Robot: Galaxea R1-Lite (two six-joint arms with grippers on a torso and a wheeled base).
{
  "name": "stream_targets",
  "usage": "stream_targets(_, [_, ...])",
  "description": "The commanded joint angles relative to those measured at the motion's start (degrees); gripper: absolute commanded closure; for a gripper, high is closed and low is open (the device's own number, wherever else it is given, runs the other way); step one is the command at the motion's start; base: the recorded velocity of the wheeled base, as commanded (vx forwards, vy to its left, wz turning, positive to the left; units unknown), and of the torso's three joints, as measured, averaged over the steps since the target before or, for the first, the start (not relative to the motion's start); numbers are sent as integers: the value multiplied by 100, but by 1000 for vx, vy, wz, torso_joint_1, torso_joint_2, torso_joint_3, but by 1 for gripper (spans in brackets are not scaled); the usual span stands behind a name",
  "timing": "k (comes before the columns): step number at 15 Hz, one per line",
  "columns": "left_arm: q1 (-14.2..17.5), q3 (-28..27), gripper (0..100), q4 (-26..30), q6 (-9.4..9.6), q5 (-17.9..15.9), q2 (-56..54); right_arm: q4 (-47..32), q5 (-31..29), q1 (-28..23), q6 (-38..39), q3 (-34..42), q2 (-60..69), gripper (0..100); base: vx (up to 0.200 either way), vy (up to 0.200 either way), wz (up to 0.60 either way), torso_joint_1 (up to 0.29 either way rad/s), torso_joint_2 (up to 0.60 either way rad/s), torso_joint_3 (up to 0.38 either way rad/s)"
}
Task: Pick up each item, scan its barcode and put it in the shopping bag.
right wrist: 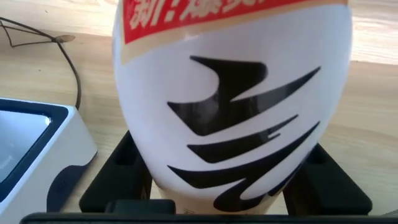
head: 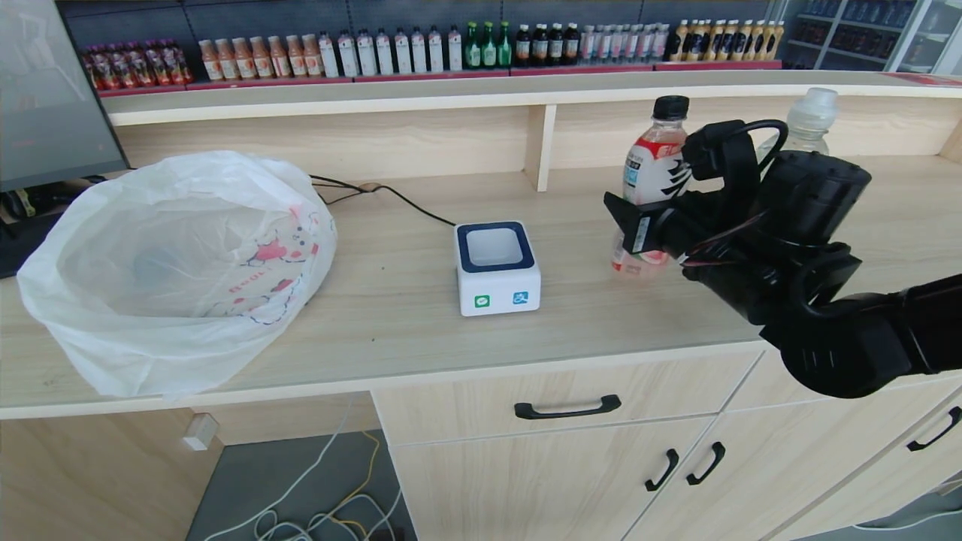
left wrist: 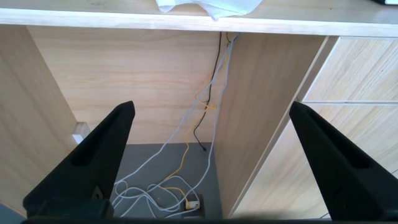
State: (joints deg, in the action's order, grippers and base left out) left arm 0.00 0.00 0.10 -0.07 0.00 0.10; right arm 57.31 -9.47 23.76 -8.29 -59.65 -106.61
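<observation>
A pink drink bottle with a black cap and a red-and-white label is held upright over the counter to the right of the white barcode scanner. My right gripper is shut on the bottle's lower half. In the right wrist view the bottle sits between the black fingers, with the scanner close beside it. The white shopping bag lies open at the counter's left end. My left gripper hangs open below the counter's edge, holding nothing.
A second clear bottle with a white cap stands behind my right arm. A monitor is at the far left and a black cable runs behind the scanner. Cables lie on the floor under the counter.
</observation>
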Motion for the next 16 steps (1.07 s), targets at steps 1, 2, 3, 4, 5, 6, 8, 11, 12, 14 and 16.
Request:
stream_targets(1, [0,0,0,-1,-1,0,-1,-27,-2,6,-50,-38,351,100,0,0,0,0,0,0])
stream_targets(2, [0,0,0,-1,-1,0,-1,-35,-20,129,-68,-20,483,100,0,0,0,0,0,0])
stream_targets(3, [0,0,0,-1,-1,0,-1,-35,-72,182,-85,-12,536,100,0,0,0,0,0,0])
stream_targets(4, [0,0,0,-1,-1,0,-1,-44,-213,234,-182,6,632,100,0,0,0,0,0,0])
stream_targets(5, [0,0,0,-1,-1,0,-1,-123,-336,287,-235,23,782,100,0,0,0,0,0,0])
stream_targets(6, [0,0,0,-1,-1,0,-1,-246,-398,331,-287,129,984,100,0,0,0,0,0,0])
stream_targets(8, [0,0,0,-1,-1,0,-1,-457,-459,393,-419,524,1397,100,0,0,0,0,0,0])
stream_targets(11, [0,0,0,-1,-1,0,-1,-326,-485,419,-410,1825,2118,100,0,0,0,0,0,0])
stream_targets(12, [0,0,0,-1,-1,0,-1,-326,-635,428,-428,2124,2381,100,0,0,0,0,0,0])
stream_targets(14, [0,0,0,-1,-1,0,-1,-326,-1057,814,-402,2476,2812,100,0,0,0,0,0,0])
stream_targets(16, [0,0,0,-1,-1,0,-1,-317,-1109,1131,-419,2845,3146,100,0,0,0,0,0,0])
